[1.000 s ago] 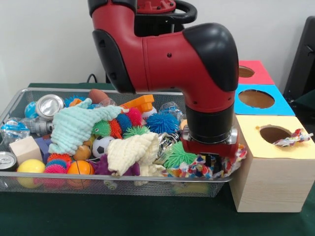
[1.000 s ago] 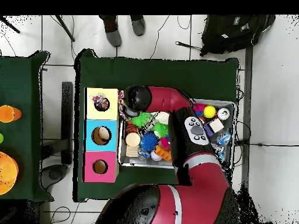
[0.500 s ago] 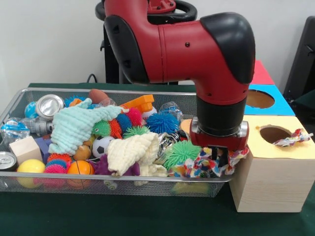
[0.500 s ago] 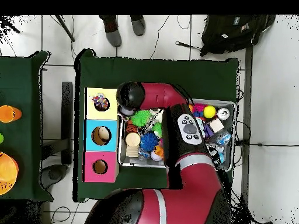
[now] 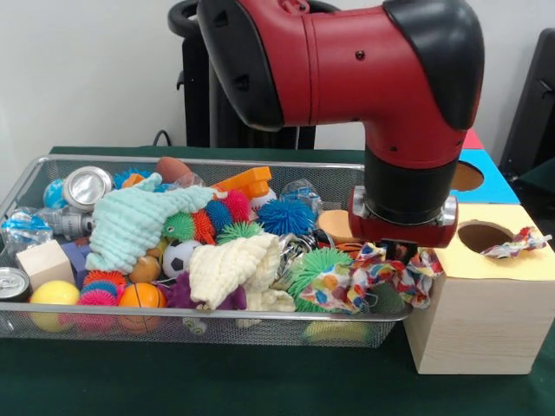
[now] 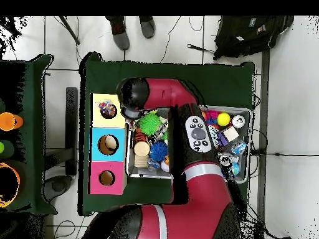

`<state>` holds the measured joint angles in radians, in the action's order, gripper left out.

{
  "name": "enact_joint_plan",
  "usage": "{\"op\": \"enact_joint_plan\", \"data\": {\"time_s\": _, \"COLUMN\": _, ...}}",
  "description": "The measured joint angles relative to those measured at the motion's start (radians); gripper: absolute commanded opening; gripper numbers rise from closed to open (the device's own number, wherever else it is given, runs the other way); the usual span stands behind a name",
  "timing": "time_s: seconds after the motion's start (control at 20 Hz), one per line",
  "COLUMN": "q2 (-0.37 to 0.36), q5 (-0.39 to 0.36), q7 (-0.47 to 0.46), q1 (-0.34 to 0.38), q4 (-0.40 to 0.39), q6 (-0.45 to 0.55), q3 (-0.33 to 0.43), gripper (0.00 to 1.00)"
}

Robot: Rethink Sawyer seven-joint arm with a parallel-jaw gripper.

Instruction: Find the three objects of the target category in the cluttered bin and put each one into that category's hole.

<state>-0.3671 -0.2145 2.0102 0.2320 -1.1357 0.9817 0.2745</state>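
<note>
Green-clothed table [image 5: 260, 381], wire bin [image 5: 52, 173] beside yellow-topped box [image 5: 486, 295]. Claw [image 5: 401, 254] clamped on multicoloured cloth [image 5: 368, 279], draped over bin's rim. Best to lift clear of rim, centre over yellow hole [image 5: 482, 236], then release.

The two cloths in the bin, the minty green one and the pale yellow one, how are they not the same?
The mint green cloth is bigger and stretches long toward the bin's back; the pale yellow cloth is smaller and bunched up near the front wall. The mint green cloth lies on top of cans and spiky balls at the left; the pale yellow cloth sits in the middle, beside a soccer ball. Both are ribbed, crumpled and untouched by the robot.
</note>
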Motion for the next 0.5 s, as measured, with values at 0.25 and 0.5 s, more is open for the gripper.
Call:
{"op": "enact_joint_plan", "data": {"time_s": 0.25, "q2": 0.0, "q5": 0.0, "q7": 0.0, "q1": -0.004, "q4": 0.039, "q6": 0.024, "q3": 0.0, "gripper": 0.0}}
{"op": "enact_joint_plan", "data": {"time_s": 0.5, "q2": 0.002, "q5": 0.0, "q7": 0.0, "q1": -0.004, "q4": 0.08, "q6": 0.024, "q3": 0.0, "gripper": 0.0}}
